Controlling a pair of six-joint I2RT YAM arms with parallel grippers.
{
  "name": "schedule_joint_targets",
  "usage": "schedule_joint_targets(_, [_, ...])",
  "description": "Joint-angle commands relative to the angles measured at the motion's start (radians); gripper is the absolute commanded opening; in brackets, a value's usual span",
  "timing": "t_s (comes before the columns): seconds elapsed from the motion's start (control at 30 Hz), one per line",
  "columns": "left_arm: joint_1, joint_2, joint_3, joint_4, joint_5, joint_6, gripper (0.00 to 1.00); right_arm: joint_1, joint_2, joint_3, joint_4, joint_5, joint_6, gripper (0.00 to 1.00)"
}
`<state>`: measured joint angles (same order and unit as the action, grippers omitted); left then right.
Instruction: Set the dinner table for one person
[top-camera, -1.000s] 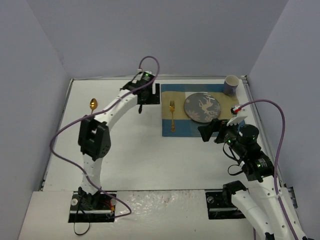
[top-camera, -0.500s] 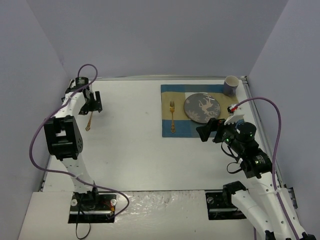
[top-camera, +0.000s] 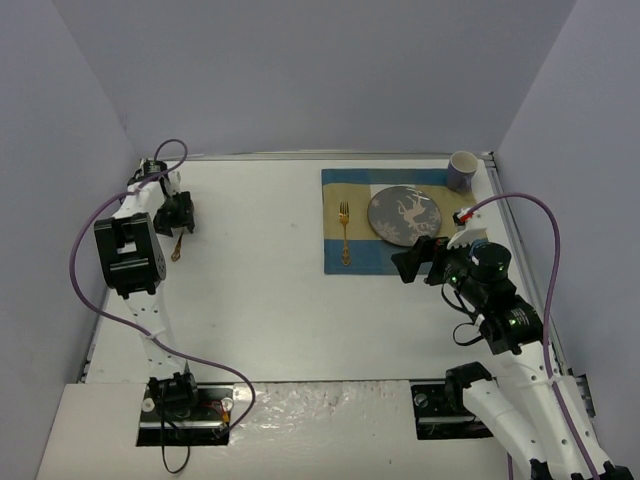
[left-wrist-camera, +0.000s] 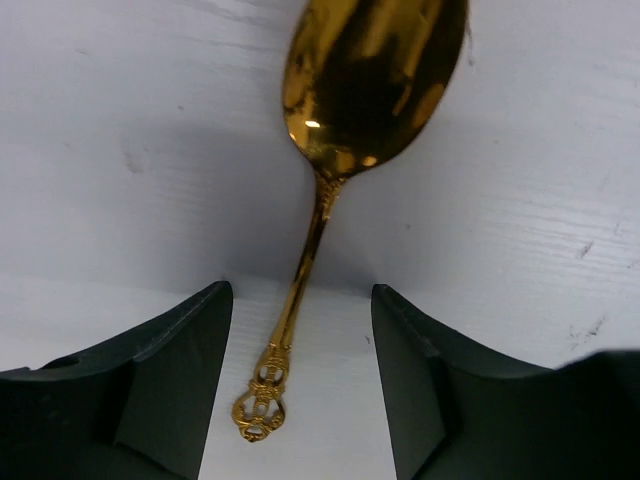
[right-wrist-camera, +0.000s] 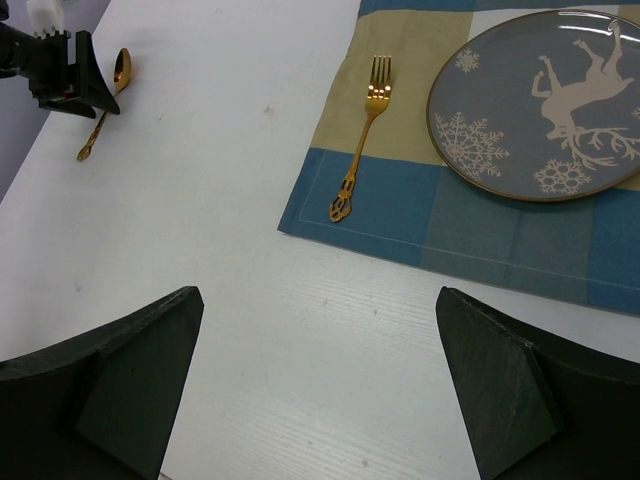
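The left tool (left-wrist-camera: 300, 300) is standing open over the large flat white rectangular bench (top-camera: 280, 310), its two dark fingers (left-wrist-camera: 180, 360) spread apart on either side of a slim golden metal spoon (left-wrist-camera: 370, 70). The spoon's ornate handle is running between the fingers without touching either, and its shiny bowl is lying just beyond the fingertips. Whether the fingertips are pressing on the bench cannot be told.

The right tool (right-wrist-camera: 320, 340) is also standing open, its fingers wide apart and gripping nothing, with bare bench directly under it. Ahead of it a blue-and-tan checked cloth placemat (right-wrist-camera: 450, 240) is lying flat on the bench. On the placemat, ahead of the gap between this tool's fingers, a golden metal fork (right-wrist-camera: 365, 130) is lying with its tines pointing away. Ahead of its right finger, a round grey-blue plate with a white reindeer and snowflakes (right-wrist-camera: 540, 100) is resting just beside the fork. Farther beyond the plate, a small pale ceramic cup (top-camera: 462, 170) is standing upright.
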<state>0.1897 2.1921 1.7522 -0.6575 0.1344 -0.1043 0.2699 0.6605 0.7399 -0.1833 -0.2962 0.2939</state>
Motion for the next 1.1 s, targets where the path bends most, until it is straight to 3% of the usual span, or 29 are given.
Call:
schedule_joint_targets(0.0, [0.025, -0.005, 0.052, -0.002, 0.045, 0.021, 0.51, 0.005, 0.027, 0.032, 0.073, -0.012, -0.001, 1.00])
schedule_joint_targets(0.9, [-0.012, 0.090, 0.081, 0.056, 0.105, -0.025, 0.21, 0.005, 0.062, 0.012, 0.107, -0.036, 0.027, 1.00])
schedule_joint_targets(1.07, [-0.033, 0.087, 0.054, 0.070, 0.109, -0.048, 0.05, 0.005, 0.072, 0.003, 0.116, -0.043, 0.029, 1.00])
